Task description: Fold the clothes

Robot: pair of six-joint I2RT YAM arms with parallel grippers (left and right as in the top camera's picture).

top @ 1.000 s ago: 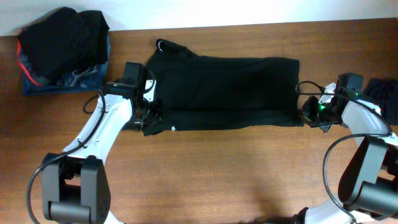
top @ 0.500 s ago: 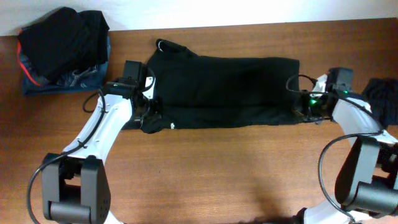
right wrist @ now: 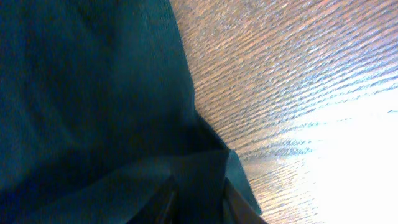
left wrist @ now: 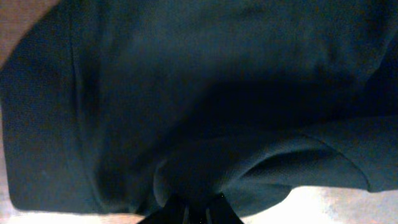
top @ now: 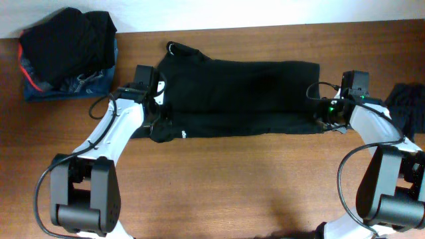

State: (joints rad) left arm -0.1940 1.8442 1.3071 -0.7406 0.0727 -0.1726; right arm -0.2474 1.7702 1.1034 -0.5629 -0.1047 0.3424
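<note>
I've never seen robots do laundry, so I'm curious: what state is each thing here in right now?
T-shirt: laid flat, partly folded into a long band.
Left gripper: jaws shut on a pinch of the shirt's edge.
Right gripper: cloth between its jaws; whether gripped is unclear.
Clothes pile: crumpled heap, unfolded.

You'll find nothing legible here; the small white mark (top: 183, 135) on the black T-shirt (top: 246, 93) is too tiny to read.
</note>
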